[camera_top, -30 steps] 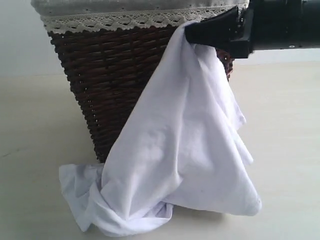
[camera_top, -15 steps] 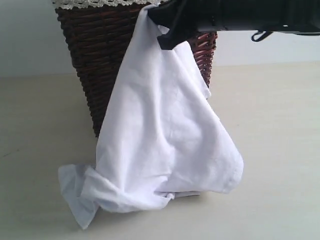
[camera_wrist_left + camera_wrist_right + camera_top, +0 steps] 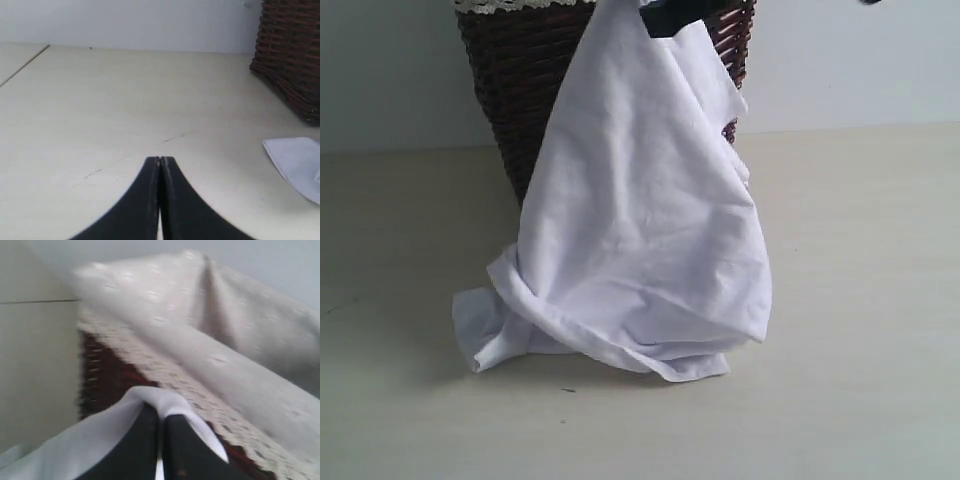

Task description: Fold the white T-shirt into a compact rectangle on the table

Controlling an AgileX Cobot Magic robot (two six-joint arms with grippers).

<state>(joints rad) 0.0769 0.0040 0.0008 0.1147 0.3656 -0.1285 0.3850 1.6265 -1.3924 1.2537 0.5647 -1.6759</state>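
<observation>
**White T-shirt, hanging against basket**

White T-shirt [image 3: 640, 230]: draped down the front of the wicker basket [image 3: 510, 100], top clamped in the right claw [image 3: 161, 420] at the basket's rim, lower folds bunched on the counter [image 3: 860, 300] at its foot. Left claw [image 3: 160, 161]: pressed together, empty, out over the table, away from the basket.

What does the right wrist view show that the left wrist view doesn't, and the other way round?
Only the right wrist view: the right gripper shut on a fold of the white T-shirt, with the basket and its lace-edged cloth liner beyond. Only the left wrist view: the left gripper shut and empty over the table, a shirt corner lying on it. Both: part of the shirt and the dark wicker basket.
</observation>
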